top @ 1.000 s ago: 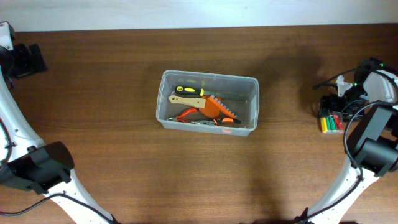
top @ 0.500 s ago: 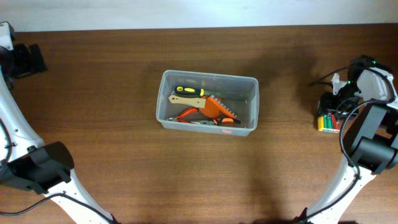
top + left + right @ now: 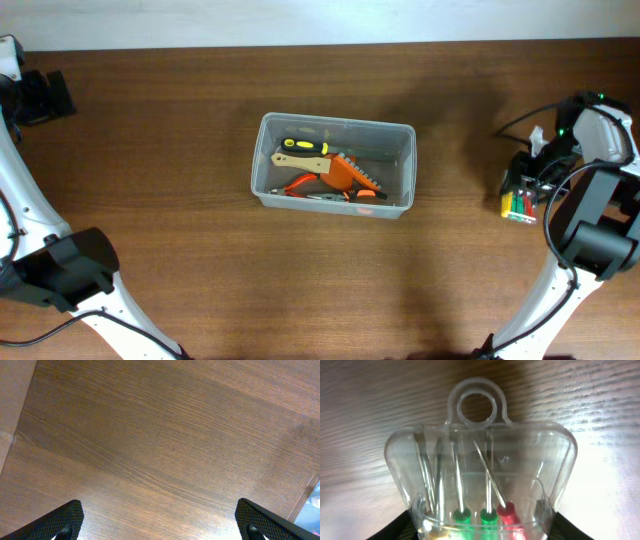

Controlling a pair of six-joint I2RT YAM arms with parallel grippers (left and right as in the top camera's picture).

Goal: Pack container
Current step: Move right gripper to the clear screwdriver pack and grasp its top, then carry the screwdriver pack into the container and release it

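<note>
**Right gripper (image 3: 530, 186) taking up the screwdriver case (image 3: 518, 203) for packing**
Overhead: the container (image 3: 262, 172) sits mid-table, well apart from the case, with hand tools (image 3: 330, 170) already inside; the case lies at the table's (image 3: 150, 110) right edge. Left wrist: the left gripper (image 3: 161, 522) is spread wide over bare wood. Right wrist: the right gripper seems to be pinching the case's sides. The next move likely calls for a lift and a carry to the container.

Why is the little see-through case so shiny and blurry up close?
Right wrist view: the small clear plastic case of coloured screwdrivers sits near the lens, so its bottom blurs, and light glares on the brown wooden table beside it. Overhead view: sharp, with a soft shadow right of the clear rectangular plastic bin.
</note>
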